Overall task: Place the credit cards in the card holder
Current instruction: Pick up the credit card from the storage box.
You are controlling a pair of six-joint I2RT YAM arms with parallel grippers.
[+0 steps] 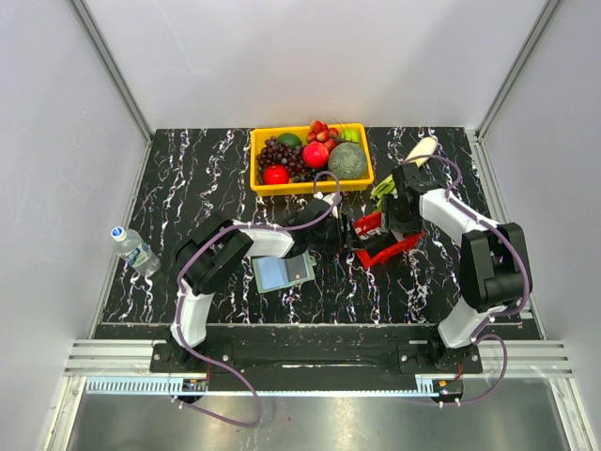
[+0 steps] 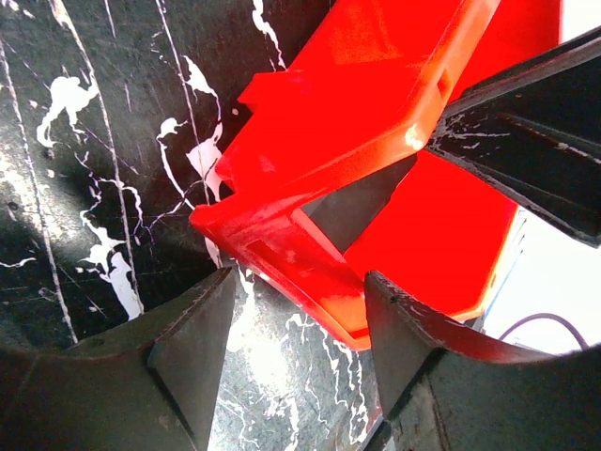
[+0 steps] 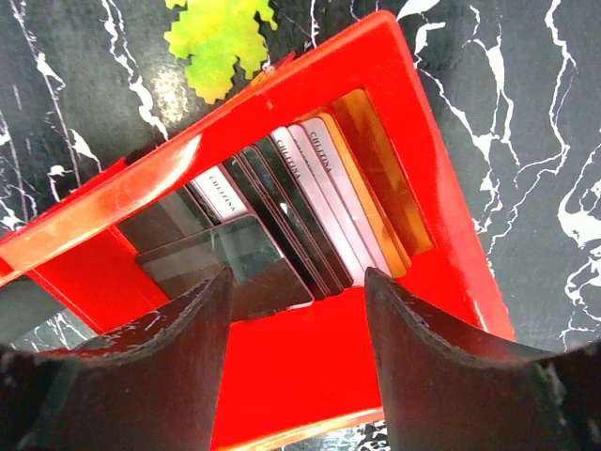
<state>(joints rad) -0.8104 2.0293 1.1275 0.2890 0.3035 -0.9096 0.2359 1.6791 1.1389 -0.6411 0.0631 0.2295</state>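
Red basket — credit cards (fanned) inside

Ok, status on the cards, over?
Right hand open over the credit cards, none gripped. Cards upright in red basket. Left hand astride basket rim, grip unclear. Card holder lies open, clear of both.

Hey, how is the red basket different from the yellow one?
The red basket is smaller than the yellow basket. Red holds credit cards; yellow holds fruit. Red sits mid-table, apparently tipped; yellow sits flat at the back. Both are open-topped plastic.
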